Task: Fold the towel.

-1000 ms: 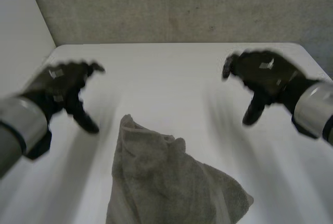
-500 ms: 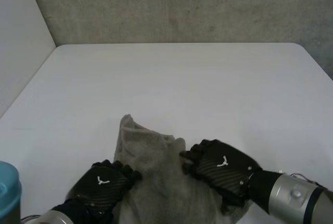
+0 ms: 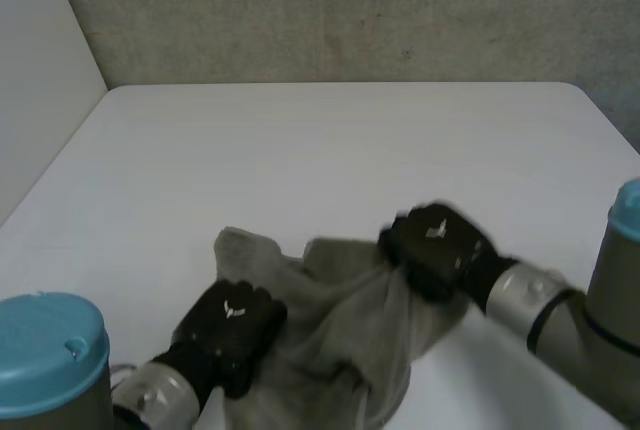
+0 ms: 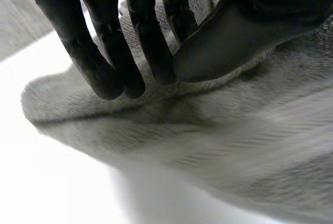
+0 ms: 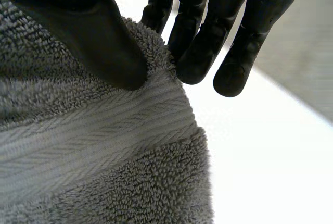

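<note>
Left hand is the hand nearer to me in the head view, and it sits on the left edge of the towel. In the left wrist view I read its state. The thumb closes toward the fingers with a fold of grey terry between them, so the left hand pinches the towel. From that pinch the cloth runs out under the palm and ends in a rounded edge just past the fingertips.

The towel lies bunched on the near part of the white table, between the two hands. Creases run across it from one hand to the other. I cannot tell whether the stretched part is off the surface. A loose corner lies flat on the table just beyond the left hand.

The right hand is farther out, at the towel's right edge. In the right wrist view its thumb presses onto the pile and its fingers meet it from the other side of the edge. The right hand also pinches the towel. A flat woven band crosses the cloth just below that thumb.

The left arm enters at the near left and the right arm at the right, each with a light-blue cap.

Beyond the hands the table extends to a rough grey wall.
</note>
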